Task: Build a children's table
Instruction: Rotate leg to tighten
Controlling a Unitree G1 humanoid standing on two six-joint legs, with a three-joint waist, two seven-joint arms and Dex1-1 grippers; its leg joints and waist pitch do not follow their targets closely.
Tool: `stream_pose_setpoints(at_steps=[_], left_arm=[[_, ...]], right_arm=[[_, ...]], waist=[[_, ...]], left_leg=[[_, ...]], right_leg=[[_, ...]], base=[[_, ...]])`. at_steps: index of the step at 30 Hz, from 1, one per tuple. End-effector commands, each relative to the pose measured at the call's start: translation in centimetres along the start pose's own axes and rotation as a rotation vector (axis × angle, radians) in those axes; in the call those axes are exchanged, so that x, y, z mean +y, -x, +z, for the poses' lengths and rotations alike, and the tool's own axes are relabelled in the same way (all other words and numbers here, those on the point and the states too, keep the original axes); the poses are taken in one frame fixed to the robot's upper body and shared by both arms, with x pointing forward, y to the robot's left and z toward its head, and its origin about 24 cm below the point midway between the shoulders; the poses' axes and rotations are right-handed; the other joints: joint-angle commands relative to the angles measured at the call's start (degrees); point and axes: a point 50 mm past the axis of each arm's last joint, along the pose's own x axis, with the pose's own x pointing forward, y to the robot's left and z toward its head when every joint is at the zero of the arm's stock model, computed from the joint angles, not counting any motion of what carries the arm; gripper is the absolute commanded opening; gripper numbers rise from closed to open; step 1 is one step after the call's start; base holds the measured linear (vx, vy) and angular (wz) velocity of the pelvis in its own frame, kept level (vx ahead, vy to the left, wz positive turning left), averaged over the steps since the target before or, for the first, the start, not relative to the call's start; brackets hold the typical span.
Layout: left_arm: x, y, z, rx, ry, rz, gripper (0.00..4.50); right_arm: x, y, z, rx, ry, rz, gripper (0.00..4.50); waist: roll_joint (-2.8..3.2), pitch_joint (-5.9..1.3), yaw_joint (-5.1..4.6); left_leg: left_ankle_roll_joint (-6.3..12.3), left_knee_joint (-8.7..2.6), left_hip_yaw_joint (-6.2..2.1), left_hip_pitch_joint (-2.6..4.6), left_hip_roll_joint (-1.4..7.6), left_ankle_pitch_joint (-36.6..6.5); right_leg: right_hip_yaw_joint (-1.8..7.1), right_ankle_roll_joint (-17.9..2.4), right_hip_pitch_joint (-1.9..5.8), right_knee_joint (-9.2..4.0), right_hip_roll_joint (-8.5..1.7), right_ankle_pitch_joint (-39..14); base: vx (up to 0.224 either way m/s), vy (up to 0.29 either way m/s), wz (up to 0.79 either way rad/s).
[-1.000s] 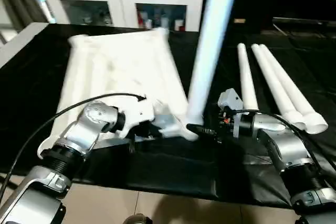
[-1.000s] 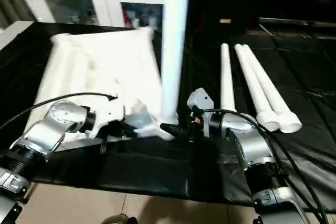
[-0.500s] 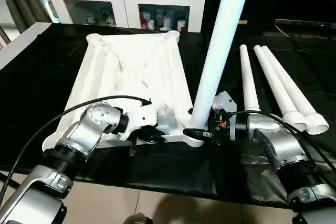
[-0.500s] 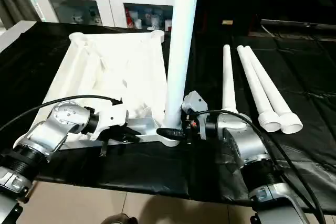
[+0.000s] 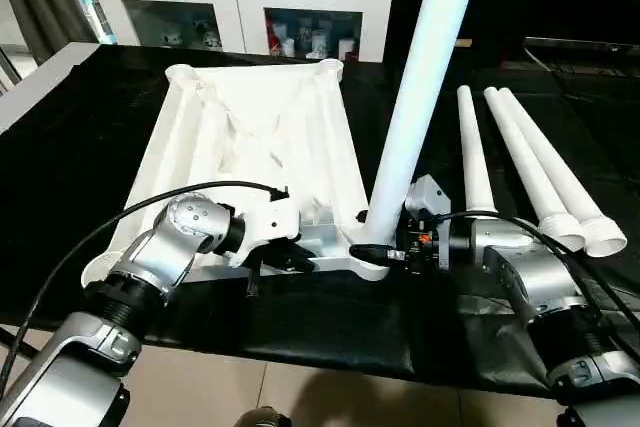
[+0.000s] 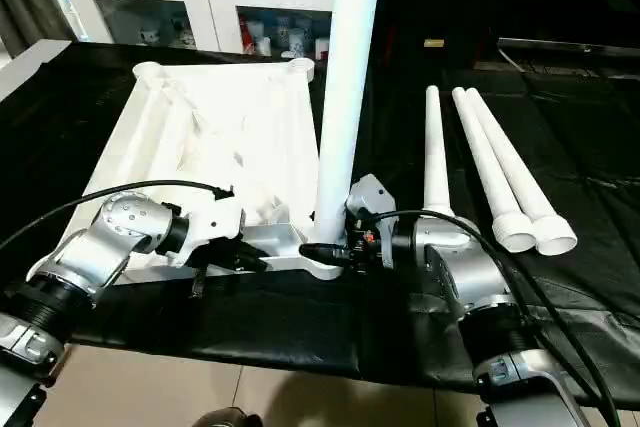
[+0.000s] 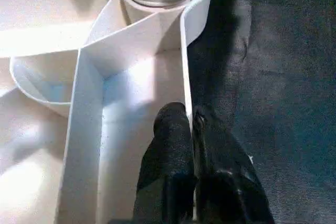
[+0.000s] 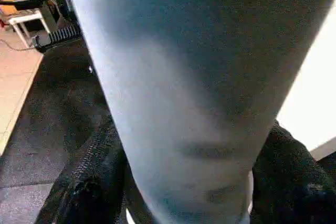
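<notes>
the white plastic rectangular tabletop (image 5: pixel 250 157) lies upside down on the black-covered table (image 5: pixel 60 137), its ribbed underside facing up, with round sockets at the corners. one long tapered round white leg (image 5: pixel 420 87) stands upright in the near corner socket on the robot's right side, leaning slightly and rising past the top of the head views. the left wrist view shows its ridged base seated in that socket.

the left end effector (image 7: pixel 190 129) is closed on the tabletop's thin near rim wall, one black finger inside the wall and one outside. the right end effector (image 5: pixel 385 252) sits at the foot of the standing leg with a black finger (image 8: pixel 86 182) on either side of it, closed around the leg just above the socket.

three more white tapered legs (image 5: pixel 525 162) lie side by side on the black cover to the right, wide ends toward the robot, well apart from the tabletop. a white glass-door cabinet (image 5: pixel 240 12) stands beyond the table. black cables loop over both silver forearms.
</notes>
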Motion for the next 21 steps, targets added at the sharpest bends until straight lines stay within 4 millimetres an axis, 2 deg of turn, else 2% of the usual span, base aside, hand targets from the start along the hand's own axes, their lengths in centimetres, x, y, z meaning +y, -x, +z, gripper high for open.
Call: stream_pose_setpoints(at_steps=[1,7,9,10,12,13,14,16,17,19,20,21], left_arm=[[-0.4,-0.8,-0.1,0.018,0.004,-0.046,0.0],[0.0,-1.0,0.1,-0.021,0.075,0.011,0.0],[0.7,-1.2,0.6,-0.055,0.123,0.098,0.0],[1.0,-1.2,0.9,-0.065,0.138,0.129,0.0],[1.9,-1.4,1.8,-0.099,0.211,0.261,0.0],[2.2,-1.5,2.2,-0.11,0.236,0.299,0.0],[2.2,-1.6,2.3,-0.115,0.247,0.314,0.0],[2.4,-1.8,3.0,-0.135,0.294,0.375,0.0],[2.4,-2.0,3.3,-0.141,0.317,0.402,0.0],[2.3,-2.3,3.9,-0.152,0.356,0.44,0.0],[2.3,-2.4,4.2,-0.16,0.377,0.46,0.0],[2.4,-2.5,4.4,-0.161,0.383,0.474,0.0]], right_arm=[[0.7,-0.5,-0.7,0.004,-0.033,0.028,2.69],[1.0,-1.1,-0.9,-0.013,-0.068,-0.012,2.69],[0.8,-2.0,-1.3,0.017,-0.093,-0.108,2.69],[0.7,-2.3,-1.4,0.02,-0.108,-0.142,2.69],[0.2,-3.7,-1.9,0.004,-0.198,-0.293,2.69],[0.0,-4.1,-2.0,-0.009,-0.236,-0.345,2.69],[-0.1,-4.3,-2.1,-0.014,-0.252,-0.366,2.69],[-0.5,-5.3,-2.2,-0.038,-0.339,-0.465,2.69],[-0.8,-5.9,-2.2,-0.048,-0.388,-0.519,2.69],[-1.1,-6.9,-2.2,-0.059,-0.472,-0.589,2.69],[-1.1,-7.4,-2.0,-0.057,-0.474,-0.603,2.69],[-1.2,-7.7,-1.8,-0.054,-0.475,-0.611,2.69]], waist=[[0.0,-4.41,-0.21],[-0.05,-4.24,-0.34],[0.01,-3.98,-0.57],[0.43,-3.79,-0.83],[0.12,-3.31,-1.32],[-0.02,-3.02,-1.7],[-0.11,-2.98,-2.1],[-0.01,-3.21,-2.76],[0.11,-3.34,-3.31],[0.15,-3.34,-4.13],[0.18,-3.41,-4.33],[0.19,-3.54,-4.4]], left_leg=[[3.31,-3.59,-1.7,1.81,4.73,-7.94],[2.15,-3.81,-1.79,1.84,4.77,-9.68],[1.41,-4.02,-1.79,1.87,4.75,-11.66],[0.26,-4.23,-1.84,2.12,4.71,-14.19],[-1.69,-4.66,-2.08,2.34,4.53,-17.87],[-2.92,-4.8,-2.38,2.63,4.37,-20.83],[-3.45,-4.83,-2.71,2.84,4.3,-22.28],[-3.46,-4.99,-2.67,2.72,4.36,-21.56],[-3.61,-5.12,-2.79,2.53,4.4,-20.72],[-3.38,-5.21,-2.79,2.03,4.2,-19.55],[-2.69,-5.17,-2.71,1.83,4.01,-18.62],[-2.5,-5.0,-2.54,2.05,4.09,-18.3]], right_leg=[[2.91,-14.05,2.52,-3.35,-5.87,-2.79],[2.99,-13.75,2.43,-3.6,-5.9,-5.52],[3.07,-13.38,2.27,-3.85,-5.88,-8.33],[3.14,-13.09,2.03,-4.25,-5.88,-11.15],[3.18,-12.21,2.03,-4.71,-6.14,-17.27],[3.11,-11.03,2.0,-5.23,-6.5,-23.38],[3.11,-9.59,2.04,-5.78,-6.71,-26.92],[3.31,-9.23,2.11,-5.69,-6.5,-25.13],[3.23,-10.25,2.19,-5.33,-6.44,-22.19],[3.02,-10.85,2.52,-5.06,-6.14,-19.35],[2.94,-10.79,2.72,-5.22,-6.07,-18.05],[3.04,-11.1,2.6,-5.2,-6.09,-16.9]], base=[[0.0,0.0,0.0],[0.0,0.0,0.0],[0.0,0.0,0.0],[0.0,0.0,0.0],[0.0,0.0,0.0],[0.0,0.0,0.0],[0.0,0.0,0.0],[0.0,0.0,0.0],[0.0,0.0,0.0],[0.0,0.0,0.0],[0.0,0.0,0.0],[0.0,0.0,0.0]])
